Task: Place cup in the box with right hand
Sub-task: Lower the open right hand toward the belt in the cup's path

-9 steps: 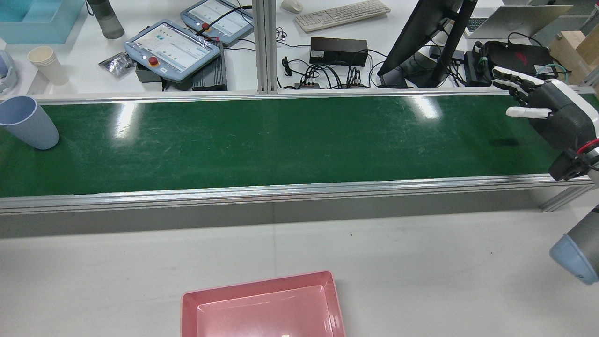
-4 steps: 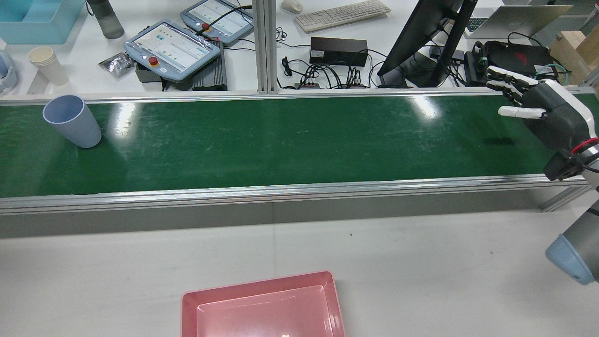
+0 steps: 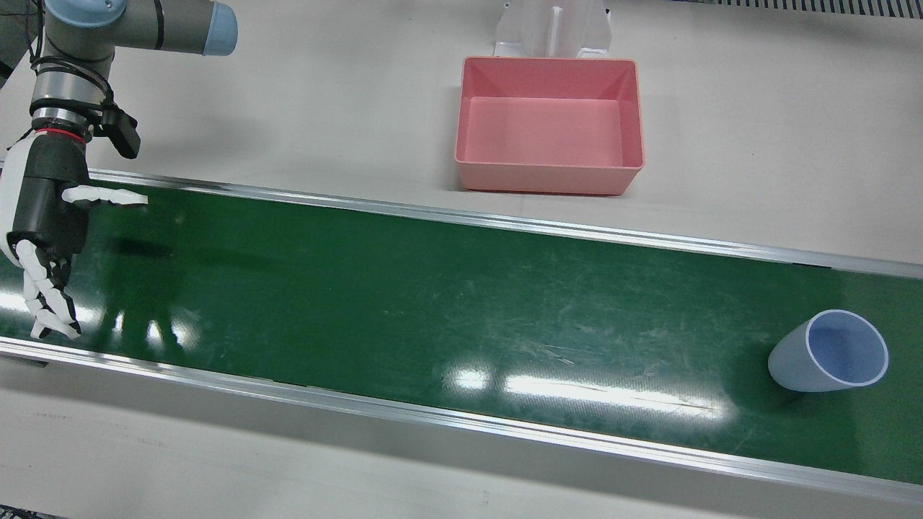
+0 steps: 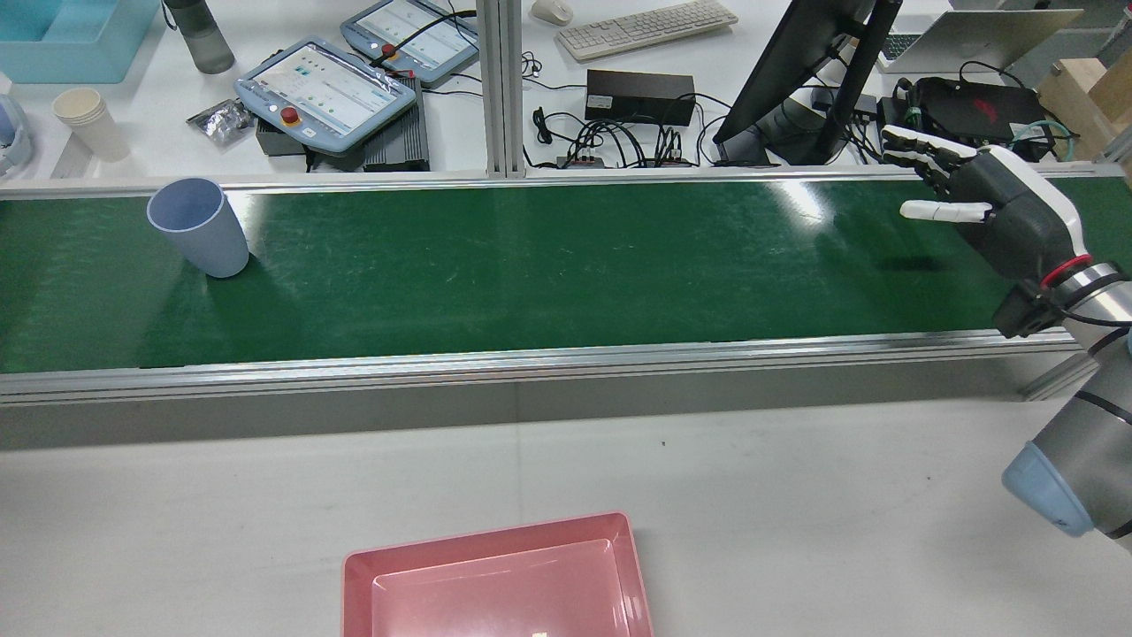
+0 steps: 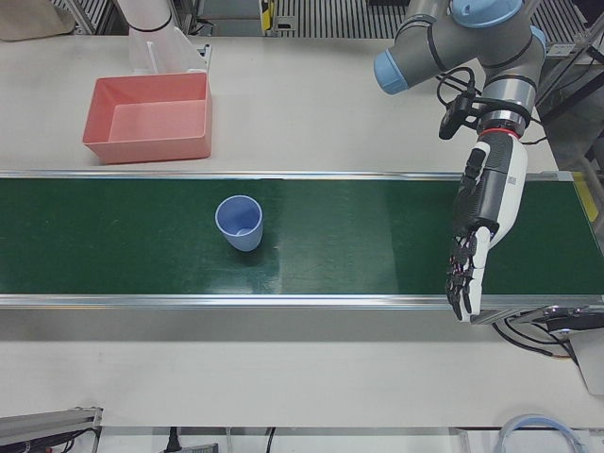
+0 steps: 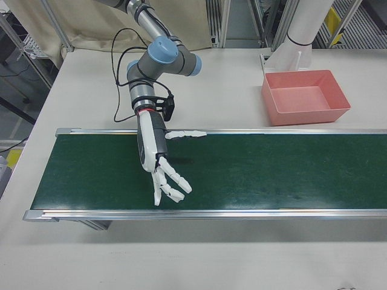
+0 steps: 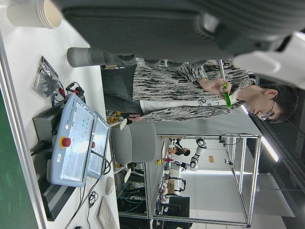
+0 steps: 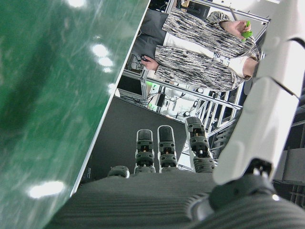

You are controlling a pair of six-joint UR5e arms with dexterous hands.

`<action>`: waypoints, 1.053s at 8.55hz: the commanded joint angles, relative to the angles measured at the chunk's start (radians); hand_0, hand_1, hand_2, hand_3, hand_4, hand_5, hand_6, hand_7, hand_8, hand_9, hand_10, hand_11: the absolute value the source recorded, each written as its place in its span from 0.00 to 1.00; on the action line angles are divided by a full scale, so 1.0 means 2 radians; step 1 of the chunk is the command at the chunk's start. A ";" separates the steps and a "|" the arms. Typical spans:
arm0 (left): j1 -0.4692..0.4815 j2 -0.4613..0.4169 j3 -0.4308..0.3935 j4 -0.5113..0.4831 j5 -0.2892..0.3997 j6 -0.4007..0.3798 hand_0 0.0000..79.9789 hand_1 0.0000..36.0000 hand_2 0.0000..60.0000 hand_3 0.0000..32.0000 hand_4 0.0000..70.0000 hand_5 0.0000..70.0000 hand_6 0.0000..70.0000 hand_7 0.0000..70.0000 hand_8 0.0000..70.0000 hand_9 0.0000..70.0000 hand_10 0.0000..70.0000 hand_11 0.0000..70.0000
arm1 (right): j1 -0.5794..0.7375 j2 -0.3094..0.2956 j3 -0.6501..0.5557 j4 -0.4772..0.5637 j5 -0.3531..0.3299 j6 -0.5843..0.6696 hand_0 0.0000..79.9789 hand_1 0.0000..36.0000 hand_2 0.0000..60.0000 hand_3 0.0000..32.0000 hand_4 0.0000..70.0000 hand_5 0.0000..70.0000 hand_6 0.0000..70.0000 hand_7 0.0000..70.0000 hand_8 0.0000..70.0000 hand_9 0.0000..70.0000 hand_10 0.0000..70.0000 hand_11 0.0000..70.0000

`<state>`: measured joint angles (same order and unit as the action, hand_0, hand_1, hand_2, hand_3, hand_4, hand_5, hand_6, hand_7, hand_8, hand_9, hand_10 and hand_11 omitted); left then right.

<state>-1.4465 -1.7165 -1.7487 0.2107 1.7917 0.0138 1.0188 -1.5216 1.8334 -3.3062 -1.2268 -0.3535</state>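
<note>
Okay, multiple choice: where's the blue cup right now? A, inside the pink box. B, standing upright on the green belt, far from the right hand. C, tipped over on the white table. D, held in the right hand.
B: the blue cup stands upright on the green belt, well apart from the open right hand; the pink box holds nothing.

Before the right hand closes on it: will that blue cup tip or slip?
The cup stands upright on its narrower base with the wide mouth up, so a push near the rim would probably tip it. Empty and thin-walled, it's likely light. Its smooth tapered sides may slide out of the open right hand.
</note>
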 commanded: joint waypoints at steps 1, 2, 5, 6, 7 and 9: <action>0.000 0.000 0.000 0.000 0.000 0.000 0.00 0.00 0.00 0.00 0.00 0.00 0.00 0.00 0.00 0.00 0.00 0.00 | -0.015 0.011 0.002 -0.002 0.009 -0.013 0.58 0.40 0.15 0.08 0.00 0.08 0.10 0.44 0.18 0.28 0.00 0.00; 0.000 0.000 0.000 0.000 0.000 0.000 0.00 0.00 0.00 0.00 0.00 0.00 0.00 0.00 0.00 0.00 0.00 0.00 | -0.017 0.012 0.007 -0.006 0.011 -0.029 0.58 0.39 0.16 0.06 0.00 0.07 0.10 0.45 0.18 0.28 0.00 0.00; 0.000 0.000 0.000 0.000 0.000 0.000 0.00 0.00 0.00 0.00 0.00 0.00 0.00 0.00 0.00 0.00 0.00 0.00 | -0.037 0.014 0.004 -0.019 0.028 -0.027 0.59 0.41 0.17 0.09 0.00 0.07 0.10 0.47 0.17 0.28 0.00 0.00; 0.000 0.000 0.000 0.000 0.000 0.000 0.00 0.00 0.00 0.00 0.00 0.00 0.00 0.00 0.00 0.00 0.00 0.00 | -0.038 0.019 0.003 -0.019 0.028 -0.028 0.58 0.40 0.16 0.07 0.00 0.07 0.10 0.45 0.17 0.27 0.00 0.00; 0.000 0.000 0.000 0.000 0.000 0.000 0.00 0.00 0.00 0.00 0.00 0.00 0.00 0.00 0.00 0.00 0.00 0.00 | -0.042 0.020 0.004 -0.019 0.039 -0.027 0.59 0.40 0.16 0.06 0.00 0.07 0.10 0.45 0.18 0.28 0.00 0.00; 0.000 0.000 0.000 0.000 0.000 0.000 0.00 0.00 0.00 0.00 0.00 0.00 0.00 0.00 0.00 0.00 0.00 0.00 | -0.045 0.020 0.007 -0.019 0.040 -0.027 0.58 0.39 0.17 0.04 0.00 0.07 0.10 0.45 0.18 0.28 0.00 0.00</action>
<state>-1.4465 -1.7165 -1.7487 0.2102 1.7917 0.0138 0.9379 -1.4836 1.8437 -3.3439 -1.1546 -0.4083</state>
